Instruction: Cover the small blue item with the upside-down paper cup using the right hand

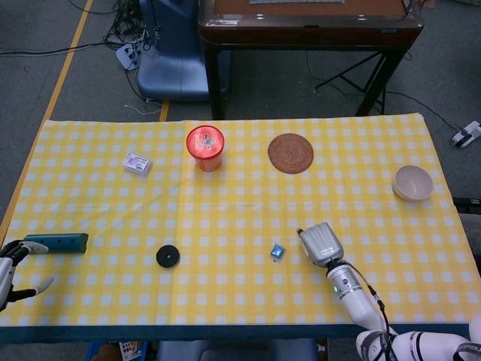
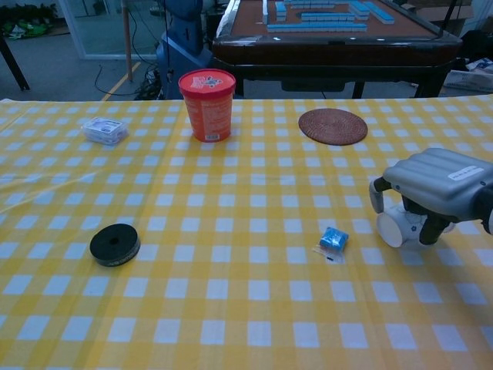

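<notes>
The small blue item (image 2: 333, 240) (image 1: 277, 251) lies on the yellow checked cloth, right of centre near the front. Just to its right, my right hand (image 2: 435, 181) (image 1: 321, 244) arches over a white paper cup (image 2: 400, 225) and grips it between thumb and fingers. The cup is tipped on its side close to the cloth, one round end facing the blue item, a short gap between them. In the head view the hand hides the cup. My left hand (image 1: 11, 271) hovers at the front left table edge, fingers apart and holding nothing.
A red tub (image 2: 207, 104) and a woven coaster (image 2: 333, 126) stand at the back. A black disc (image 2: 115, 244) lies front left, a small clear box (image 2: 104, 130) back left, a teal bar (image 1: 56, 242) by the left hand, a beige bowl (image 1: 412, 182) far right.
</notes>
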Robot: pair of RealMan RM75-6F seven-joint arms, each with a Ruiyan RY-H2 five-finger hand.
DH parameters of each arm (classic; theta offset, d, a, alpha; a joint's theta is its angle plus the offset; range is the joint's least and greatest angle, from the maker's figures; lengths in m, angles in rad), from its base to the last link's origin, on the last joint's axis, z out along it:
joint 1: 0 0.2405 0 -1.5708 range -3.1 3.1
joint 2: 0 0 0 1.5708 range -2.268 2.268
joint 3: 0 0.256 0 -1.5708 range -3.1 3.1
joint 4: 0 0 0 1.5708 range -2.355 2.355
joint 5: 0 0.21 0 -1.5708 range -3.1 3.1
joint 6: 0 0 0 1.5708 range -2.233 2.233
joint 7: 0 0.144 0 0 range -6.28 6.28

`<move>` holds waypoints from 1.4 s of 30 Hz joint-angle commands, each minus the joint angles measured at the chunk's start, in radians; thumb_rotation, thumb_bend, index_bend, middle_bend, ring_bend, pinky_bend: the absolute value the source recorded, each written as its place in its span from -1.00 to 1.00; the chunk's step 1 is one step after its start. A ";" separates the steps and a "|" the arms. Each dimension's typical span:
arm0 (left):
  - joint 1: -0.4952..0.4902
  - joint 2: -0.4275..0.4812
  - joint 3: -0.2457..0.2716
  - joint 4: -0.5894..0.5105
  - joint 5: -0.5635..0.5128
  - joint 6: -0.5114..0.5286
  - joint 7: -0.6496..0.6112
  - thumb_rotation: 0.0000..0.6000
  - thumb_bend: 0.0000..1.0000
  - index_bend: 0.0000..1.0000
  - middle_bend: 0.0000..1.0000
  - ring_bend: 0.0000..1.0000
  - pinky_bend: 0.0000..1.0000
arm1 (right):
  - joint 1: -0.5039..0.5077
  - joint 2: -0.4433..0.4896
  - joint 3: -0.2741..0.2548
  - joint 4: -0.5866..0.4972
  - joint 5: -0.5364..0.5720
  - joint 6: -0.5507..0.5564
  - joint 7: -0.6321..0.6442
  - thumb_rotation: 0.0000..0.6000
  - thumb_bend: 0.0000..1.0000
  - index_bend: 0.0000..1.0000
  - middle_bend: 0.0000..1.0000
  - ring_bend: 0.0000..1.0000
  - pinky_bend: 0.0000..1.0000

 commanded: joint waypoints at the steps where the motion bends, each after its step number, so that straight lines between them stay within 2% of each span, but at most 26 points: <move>1: 0.000 0.000 0.000 0.000 0.000 0.000 -0.001 1.00 -0.80 -0.07 -0.27 -0.51 -0.24 | -0.002 0.007 0.002 -0.007 -0.006 0.002 0.026 1.00 -0.67 0.04 1.00 1.00 1.00; 11: 0.000 0.001 0.000 0.000 0.001 -0.001 -0.001 1.00 -0.80 -0.07 -0.27 -0.51 -0.24 | -0.018 0.096 0.047 -0.127 -0.059 -0.027 0.274 1.00 -0.54 0.08 1.00 1.00 1.00; 15: -0.001 0.000 0.000 -0.001 0.002 -0.002 0.002 1.00 -0.80 -0.07 -0.27 -0.51 -0.24 | -0.038 0.120 0.068 -0.175 -0.113 -0.016 0.419 1.00 -0.54 0.08 1.00 1.00 1.00; 20: 0.000 -0.001 0.000 -0.001 0.001 -0.002 0.004 1.00 -0.80 -0.07 -0.27 -0.51 -0.24 | -0.068 0.118 0.079 -0.182 -0.178 -0.009 0.626 1.00 -0.55 0.08 1.00 1.00 1.00; 30: 0.001 0.001 0.001 -0.002 0.006 0.002 0.003 1.00 -0.80 -0.07 -0.27 -0.51 -0.24 | -0.121 0.025 0.080 -0.030 -0.297 -0.001 1.098 1.00 -0.57 0.09 1.00 1.00 1.00; 42: 0.000 0.001 0.005 -0.002 0.012 0.000 0.002 1.00 -0.80 -0.07 -0.27 -0.51 -0.24 | -0.118 -0.069 0.059 0.145 -0.399 -0.016 1.392 1.00 -0.61 0.09 1.00 1.00 1.00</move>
